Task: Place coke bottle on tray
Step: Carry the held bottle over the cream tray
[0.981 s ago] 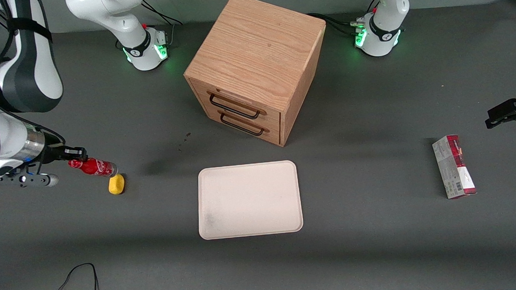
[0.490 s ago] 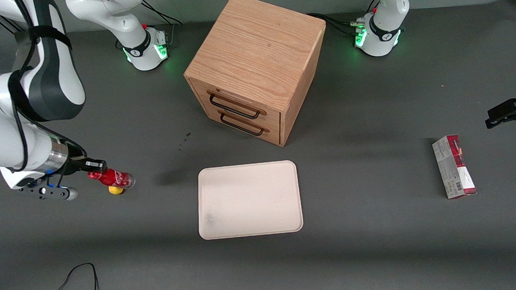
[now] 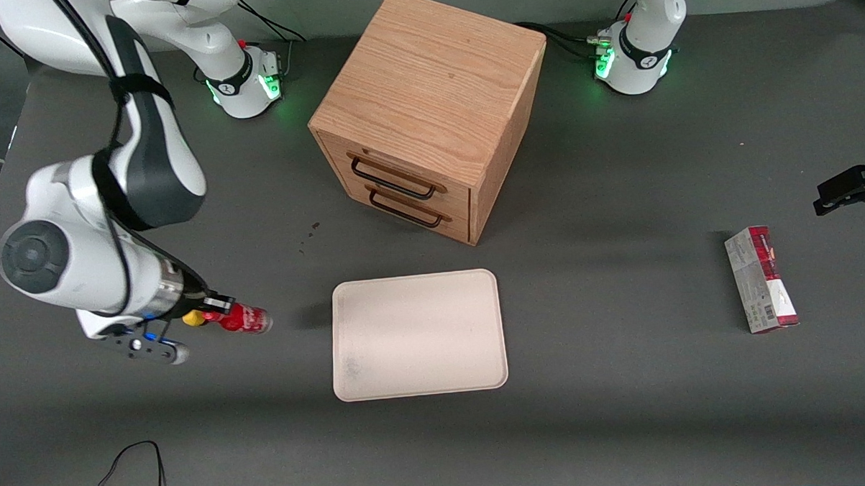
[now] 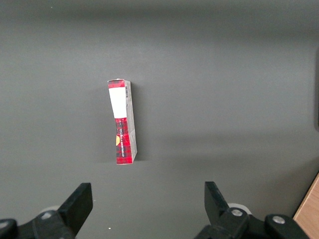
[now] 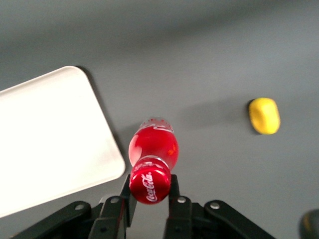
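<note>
My right gripper [image 3: 216, 316] [image 5: 149, 188] is shut on the red cap of the coke bottle [image 3: 242, 320] [image 5: 152, 153], holding it upright above the table. The bottle's clear base points down at the table beside the tray [image 3: 418, 335] [image 5: 45, 134], a cream-beige rectangle with a low rim. The bottle hangs just short of the tray's edge, over bare table. In the wrist view the cap sits between both fingers [image 5: 175, 191] and the tray's rounded corner lies close beside the bottle.
A yellow oval lump [image 3: 190, 319] [image 5: 264, 115] lies on the table to one side of the gripper. A wooden drawer cabinet [image 3: 428, 114] stands farther from the front camera than the tray. A red-and-grey carton [image 3: 760, 280] [image 4: 122, 122] lies toward the parked arm's end.
The right arm has carried the bottle sideways toward the tray and nearer the front camera, passing to the side of the yellow lump. The grip on the cap is unchanged.
</note>
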`<state>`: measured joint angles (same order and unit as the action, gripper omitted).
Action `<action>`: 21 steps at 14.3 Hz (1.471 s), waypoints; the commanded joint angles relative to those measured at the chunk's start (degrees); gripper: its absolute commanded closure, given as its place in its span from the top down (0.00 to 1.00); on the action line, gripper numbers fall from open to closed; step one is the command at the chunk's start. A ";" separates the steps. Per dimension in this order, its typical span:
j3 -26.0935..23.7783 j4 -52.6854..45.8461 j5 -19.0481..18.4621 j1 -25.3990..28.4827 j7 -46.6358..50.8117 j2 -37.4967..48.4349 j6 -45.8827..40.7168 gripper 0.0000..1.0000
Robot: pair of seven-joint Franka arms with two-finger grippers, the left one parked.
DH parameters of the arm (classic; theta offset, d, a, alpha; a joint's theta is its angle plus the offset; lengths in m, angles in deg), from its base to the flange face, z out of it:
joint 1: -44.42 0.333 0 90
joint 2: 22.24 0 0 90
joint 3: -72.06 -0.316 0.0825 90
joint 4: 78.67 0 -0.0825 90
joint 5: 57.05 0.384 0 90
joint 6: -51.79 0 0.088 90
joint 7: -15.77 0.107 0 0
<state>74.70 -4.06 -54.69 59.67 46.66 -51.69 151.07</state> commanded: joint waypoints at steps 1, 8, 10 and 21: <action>-0.61 -8.06 0.02 1.96 5.65 -5.08 -2.07 0.00; -0.61 -18.35 -0.07 6.54 15.32 -14.66 -0.58 0.00; -0.53 -18.89 -0.07 7.16 17.26 -15.90 1.61 0.00; -0.53 -19.33 -2.53 9.36 23.06 -20.56 9.26 0.00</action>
<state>73.78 -20.55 -55.69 68.47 67.43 -70.29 159.74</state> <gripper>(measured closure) 0.714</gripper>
